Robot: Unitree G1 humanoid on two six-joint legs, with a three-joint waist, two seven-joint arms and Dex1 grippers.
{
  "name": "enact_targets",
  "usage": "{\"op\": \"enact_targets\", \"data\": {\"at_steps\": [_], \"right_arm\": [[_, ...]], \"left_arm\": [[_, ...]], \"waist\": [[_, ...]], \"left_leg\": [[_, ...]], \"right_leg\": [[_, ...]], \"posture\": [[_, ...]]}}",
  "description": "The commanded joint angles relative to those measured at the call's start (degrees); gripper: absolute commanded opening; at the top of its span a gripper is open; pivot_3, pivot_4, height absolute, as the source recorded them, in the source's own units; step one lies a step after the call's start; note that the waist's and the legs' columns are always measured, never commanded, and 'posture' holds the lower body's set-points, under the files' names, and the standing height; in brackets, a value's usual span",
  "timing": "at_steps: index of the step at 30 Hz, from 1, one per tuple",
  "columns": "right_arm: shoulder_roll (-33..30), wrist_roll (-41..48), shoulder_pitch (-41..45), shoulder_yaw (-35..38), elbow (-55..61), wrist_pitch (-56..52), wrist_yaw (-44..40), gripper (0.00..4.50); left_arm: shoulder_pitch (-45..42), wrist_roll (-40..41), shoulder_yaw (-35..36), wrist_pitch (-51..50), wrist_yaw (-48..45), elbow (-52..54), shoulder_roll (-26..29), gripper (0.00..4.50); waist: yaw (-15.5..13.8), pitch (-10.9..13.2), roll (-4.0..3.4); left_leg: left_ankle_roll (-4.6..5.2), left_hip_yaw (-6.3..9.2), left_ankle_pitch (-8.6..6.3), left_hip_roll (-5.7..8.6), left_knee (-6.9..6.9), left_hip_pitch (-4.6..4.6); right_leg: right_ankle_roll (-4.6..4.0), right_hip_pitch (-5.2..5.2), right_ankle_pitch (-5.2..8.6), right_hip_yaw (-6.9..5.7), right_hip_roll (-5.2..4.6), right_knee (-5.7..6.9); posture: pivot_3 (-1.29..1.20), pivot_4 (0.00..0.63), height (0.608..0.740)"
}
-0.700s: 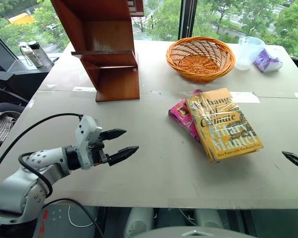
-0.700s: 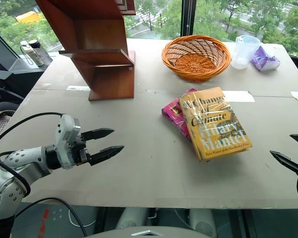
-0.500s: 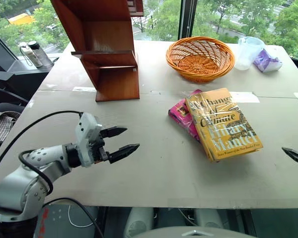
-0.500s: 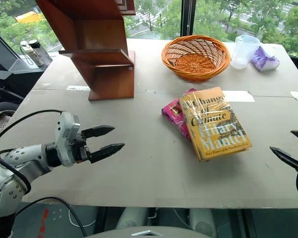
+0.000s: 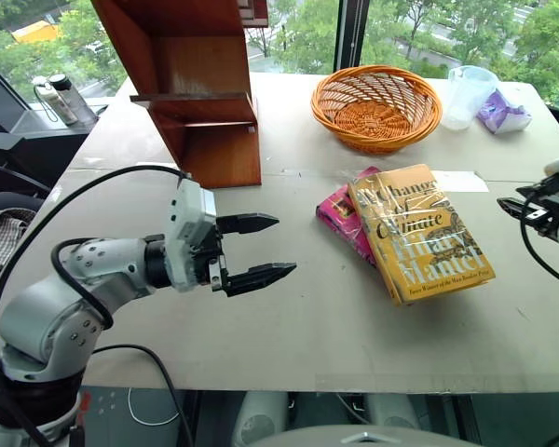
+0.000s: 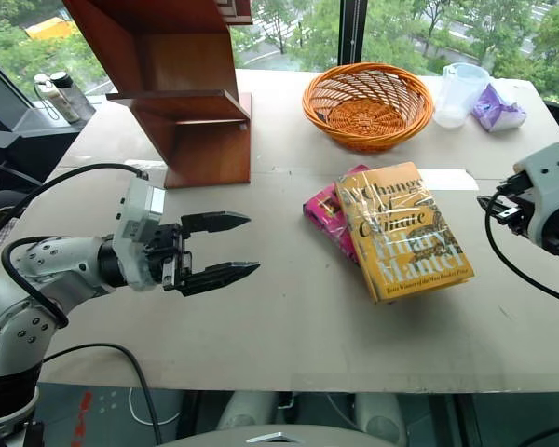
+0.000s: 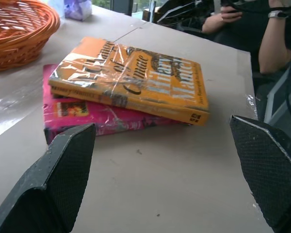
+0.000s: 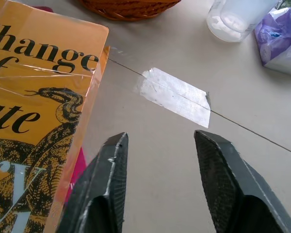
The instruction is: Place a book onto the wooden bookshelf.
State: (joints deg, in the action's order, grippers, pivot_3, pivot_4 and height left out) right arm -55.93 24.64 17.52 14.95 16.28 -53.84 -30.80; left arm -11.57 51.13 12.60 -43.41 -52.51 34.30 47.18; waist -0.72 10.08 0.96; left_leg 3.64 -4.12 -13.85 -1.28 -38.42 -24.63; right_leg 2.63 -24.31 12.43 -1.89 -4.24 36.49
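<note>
The left hand (image 5: 261, 250) hovers low over the tabletop (image 5: 289, 326), pointing toward the book (image 5: 419, 233), its fingers spread wide and empty. The right hand (image 8: 157, 187) hangs beyond the book's right edge, fingers parted with nothing between them. The book lies flat, cover up, its long axis running diagonally, resting partly on a pink book (image 5: 340, 216). Behind stand the wooden bookshelf (image 5: 191, 88), a wicker basket (image 5: 376, 107) and a plastic jug (image 5: 467, 96).

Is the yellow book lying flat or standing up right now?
Lying flat: the book rests cover-up, partly on top of the pink book, on the table.
</note>
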Motion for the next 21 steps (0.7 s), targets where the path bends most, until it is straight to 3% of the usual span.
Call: {"op": "enact_targets", "data": {"at_steps": [1,8,21], "right_arm": [[-1.6,-4.0,5.13,-5.52,-3.1,-1.17,0.75,0.18],[-3.14,-9.03,10.85,-16.72,-7.3,-0.13,-4.5,0.03],[3.51,-8.46,16.61,-24.66,-2.32,-4.45,-8.95,0.03]], "left_arm": [[-1.72,2.06,-0.14,-0.07,0.57,2.78,0.67,4.5],[2.3,2.55,0.38,0.32,3.81,6.91,0.09,4.5],[8.67,4.14,3.39,1.39,7.07,9.45,0.75,4.5]], "waist": [[-0.05,0.0,0.0],[0.09,0.0,0.01],[0.01,0.0,0.01]], "left_leg": [[0.0,0.01,0.0,0.0,0.0,-0.01],[-0.08,-0.01,0.06,-0.01,0.0,-0.03],[-0.19,0.03,0.12,-0.05,-0.08,0.03]], "right_leg": [[0.0,-0.01,0.0,0.0,0.02,0.0],[0.05,0.0,0.01,0.07,0.09,0.0],[0.03,-0.01,0.01,0.05,0.13,0.18]], "posture": [[0.0,0.15,0.733],[0.0,0.15,0.733],[0.0,0.15,0.733]]}}
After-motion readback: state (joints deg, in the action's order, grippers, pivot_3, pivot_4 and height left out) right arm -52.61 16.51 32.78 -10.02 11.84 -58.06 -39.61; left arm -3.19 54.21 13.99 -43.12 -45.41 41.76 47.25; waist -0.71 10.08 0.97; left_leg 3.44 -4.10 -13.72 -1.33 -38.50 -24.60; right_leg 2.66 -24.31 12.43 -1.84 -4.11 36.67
